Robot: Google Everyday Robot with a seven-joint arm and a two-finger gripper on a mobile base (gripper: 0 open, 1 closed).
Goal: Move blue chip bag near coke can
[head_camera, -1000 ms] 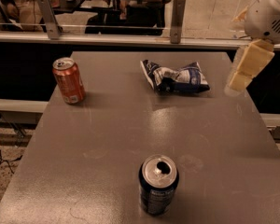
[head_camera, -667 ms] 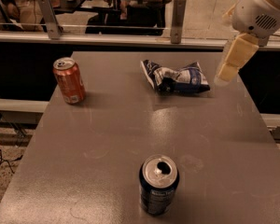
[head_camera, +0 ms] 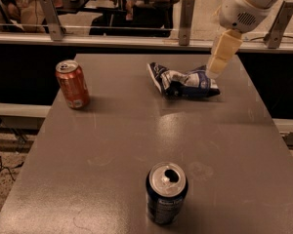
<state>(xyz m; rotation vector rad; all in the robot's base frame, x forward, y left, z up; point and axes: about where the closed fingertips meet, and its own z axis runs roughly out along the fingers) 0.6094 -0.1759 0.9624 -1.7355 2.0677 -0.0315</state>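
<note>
The blue chip bag (head_camera: 183, 82) lies crumpled on the grey table (head_camera: 136, 145) at the far middle-right. The coke can (head_camera: 72, 84), orange-red with a silver top, stands upright near the table's far left edge, well apart from the bag. My gripper (head_camera: 216, 68) hangs from the white arm at the upper right. Its cream fingers point down, and their tips are just above the bag's right end.
A dark blue can (head_camera: 166, 192) with an open top stands near the table's front middle. A railing with metal posts (head_camera: 186, 14) runs behind the table's far edge. The floor drops away on both sides of the table.
My gripper has moved left and toward the back from beyond the table's right edge to just over the bag's right end. The bag and both cans have not moved.
</note>
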